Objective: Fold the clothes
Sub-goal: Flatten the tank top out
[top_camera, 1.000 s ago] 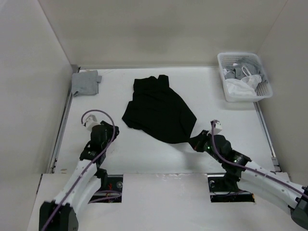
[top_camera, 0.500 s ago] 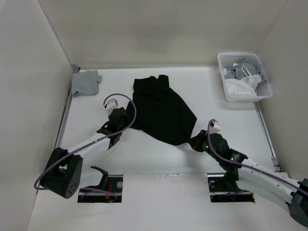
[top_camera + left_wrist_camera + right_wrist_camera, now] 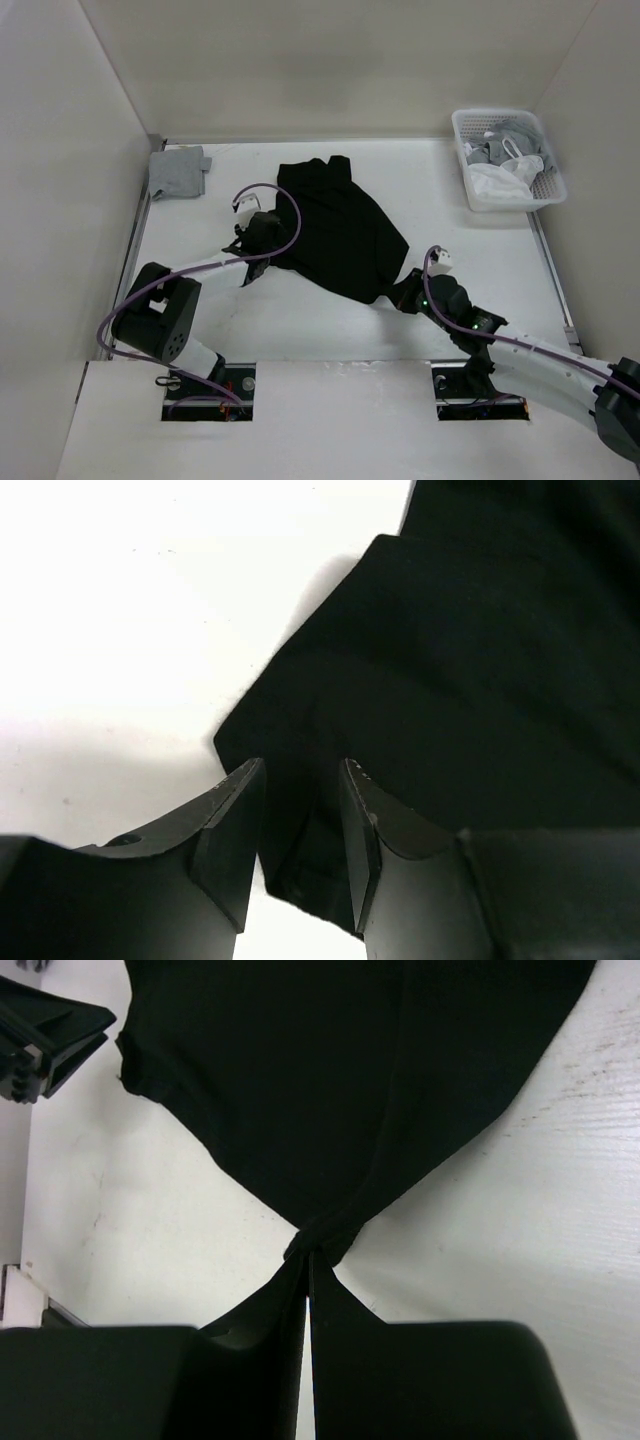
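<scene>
The right gripper [image 3: 308,1260] is pinched shut on a gathered point of the black T-shirt [image 3: 300,1080]. The cloth fans out from between its closed fingers in taut folds. From above, that gripper [image 3: 402,293] sits at the shirt's near right corner. Its arm reaches low across the table [image 3: 300,320] from the near right, forearm slanting up and to the left, with a purple cable looped over the wrist.

The left gripper [image 3: 300,780] stands part open. Its two fingers [image 3: 235,825] are set either side of a corner of the shirt's [image 3: 450,680] edge, with black fabric lying in the gap between them. I cannot tell whether either finger touches the fabric. In the overhead view this gripper [image 3: 265,245] is at the garment's left edge. The left arm is sharply bent, its elbow raised above the near left of the table, its pale forearm running right toward the cloth. A purple cable arches over the wrist.

The T-shirt [image 3: 335,230] lies crumpled and spread across the middle of the table, between the two grippers. A folded grey cloth [image 3: 178,172] sits at the far left corner. A white plastic basket [image 3: 505,205] of pale garments stands at the far right.
</scene>
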`<state>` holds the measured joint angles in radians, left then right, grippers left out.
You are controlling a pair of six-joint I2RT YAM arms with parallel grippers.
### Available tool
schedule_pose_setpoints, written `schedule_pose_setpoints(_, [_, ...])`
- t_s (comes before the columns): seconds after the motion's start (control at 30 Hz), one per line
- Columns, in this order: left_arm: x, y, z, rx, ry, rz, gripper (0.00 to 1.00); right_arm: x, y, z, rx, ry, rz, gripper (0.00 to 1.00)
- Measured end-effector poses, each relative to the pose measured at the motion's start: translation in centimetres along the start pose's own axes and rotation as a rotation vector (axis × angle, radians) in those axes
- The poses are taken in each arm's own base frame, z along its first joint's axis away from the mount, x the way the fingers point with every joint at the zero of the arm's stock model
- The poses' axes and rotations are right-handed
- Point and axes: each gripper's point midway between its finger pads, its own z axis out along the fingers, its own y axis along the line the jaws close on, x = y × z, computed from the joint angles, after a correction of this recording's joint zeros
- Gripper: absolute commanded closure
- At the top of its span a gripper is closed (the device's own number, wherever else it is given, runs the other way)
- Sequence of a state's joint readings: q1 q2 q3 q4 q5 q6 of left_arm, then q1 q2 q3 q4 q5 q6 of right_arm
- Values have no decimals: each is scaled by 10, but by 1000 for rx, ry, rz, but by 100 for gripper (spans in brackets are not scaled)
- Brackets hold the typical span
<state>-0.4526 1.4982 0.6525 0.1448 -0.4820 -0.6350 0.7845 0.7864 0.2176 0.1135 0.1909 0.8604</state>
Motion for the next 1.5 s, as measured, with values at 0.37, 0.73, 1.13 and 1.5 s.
schedule_pose_setpoints(0.37, [8, 4, 6, -62, 21, 65, 69, -6, 4, 0, -25, -20, 9, 93])
schedule_pose_setpoints(0.73, [12, 6, 9, -108, 32, 108, 83, -5, 7, -1, -42, -13, 4, 93])
schedule_pose_setpoints(1.13, [0, 18, -13, -141, 1, 84, 100, -7, 10, -2, -68, -25, -7, 98])
schedule_pose_setpoints(1.5, [-132, -8, -166, 165, -336, -191, 100, -117, 103, -69, -196, -273, -82, 100])
